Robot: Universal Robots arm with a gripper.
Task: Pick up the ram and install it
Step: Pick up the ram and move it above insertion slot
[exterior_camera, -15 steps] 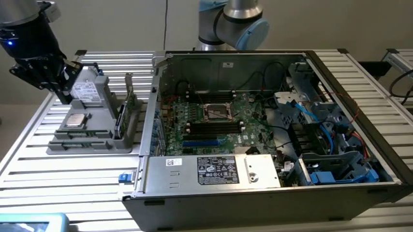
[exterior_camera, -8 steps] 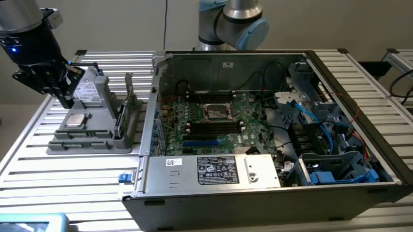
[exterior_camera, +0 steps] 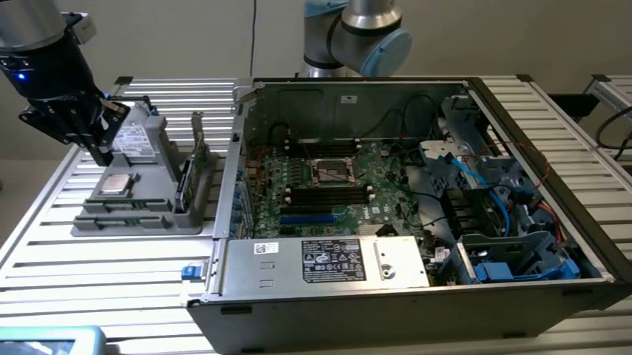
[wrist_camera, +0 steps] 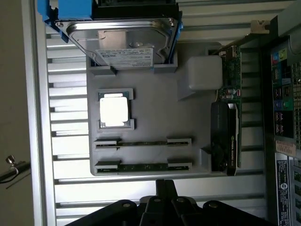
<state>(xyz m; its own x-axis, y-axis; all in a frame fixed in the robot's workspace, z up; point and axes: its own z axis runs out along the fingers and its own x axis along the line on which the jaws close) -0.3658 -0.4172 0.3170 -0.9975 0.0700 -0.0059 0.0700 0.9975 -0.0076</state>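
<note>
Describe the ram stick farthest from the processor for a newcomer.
Start at the grey tray on the exterior view's left of the open computer case. Past its square silver processor lie two thin green sticks. The outer ram stick runs along the tray's rim; the inner ram stick sits nearer the processor.

A ram stick [wrist_camera: 143, 166] and a second stick [wrist_camera: 143, 142] sit slotted in the grey tray [wrist_camera: 160, 113]. The gripper [wrist_camera: 165, 184], pinched together and empty, hovers nearby.
</note>
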